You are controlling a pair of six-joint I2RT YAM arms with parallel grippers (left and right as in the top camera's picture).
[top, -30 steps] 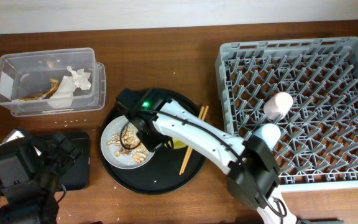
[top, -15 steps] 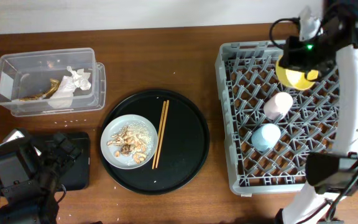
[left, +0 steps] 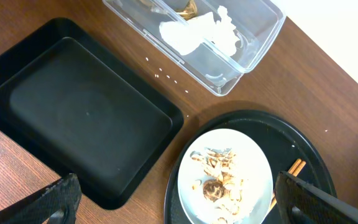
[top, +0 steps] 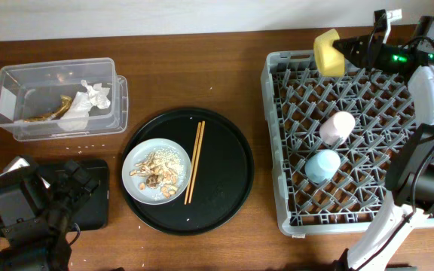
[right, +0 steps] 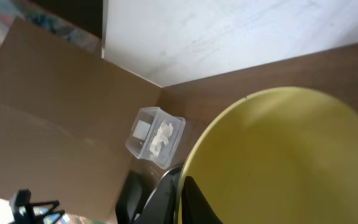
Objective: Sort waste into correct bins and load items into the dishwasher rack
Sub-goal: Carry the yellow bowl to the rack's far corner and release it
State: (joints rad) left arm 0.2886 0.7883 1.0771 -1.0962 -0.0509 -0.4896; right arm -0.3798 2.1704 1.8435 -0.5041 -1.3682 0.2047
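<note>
- Overhead, rack side: the right gripper (top: 345, 48) is clamped on the rim of the yellow bowl (top: 328, 51).
  - The bowl is carried tipped on edge over the far left corner of the dishwasher rack (top: 271, 135) and lies to the left of the fingers.
  - The pink cup (top: 337, 126) and the light-blue cup (top: 322, 165) sit among the pegs nearer the robot, and the peg rows between them and the bowl stand free.
  - The set-down is judged to lie downward and a little nearward. Only the right arm is near the rack.
- Overhead, table side: the plate (top: 170, 148) bears food scraps (top: 155, 172).
  - Just beside it lie the chopsticks (top: 194, 162), long axis running near to far. Both are on the round black tray (top: 228, 188).
  - The clear box (top: 119, 98), far left, holds a napkin (top: 95, 94).
- Left wrist: the left gripper (left: 176, 193) is spread wide and holds nothing.
  - It hangs above the shallow black tray (left: 86, 118), well apart from the rack.
  - No bowl and only the rack's edge is in this view.
- Right wrist: the bowl fills the lower right of the frame.
  - One dark finger (right: 194, 199) lies against the bowl's rim; the other finger is on the rim's other side.
  - This view confirms the rim grip close up.
  - It shows no pegs, so the bowl's height over the rack cannot be told here.
</note>
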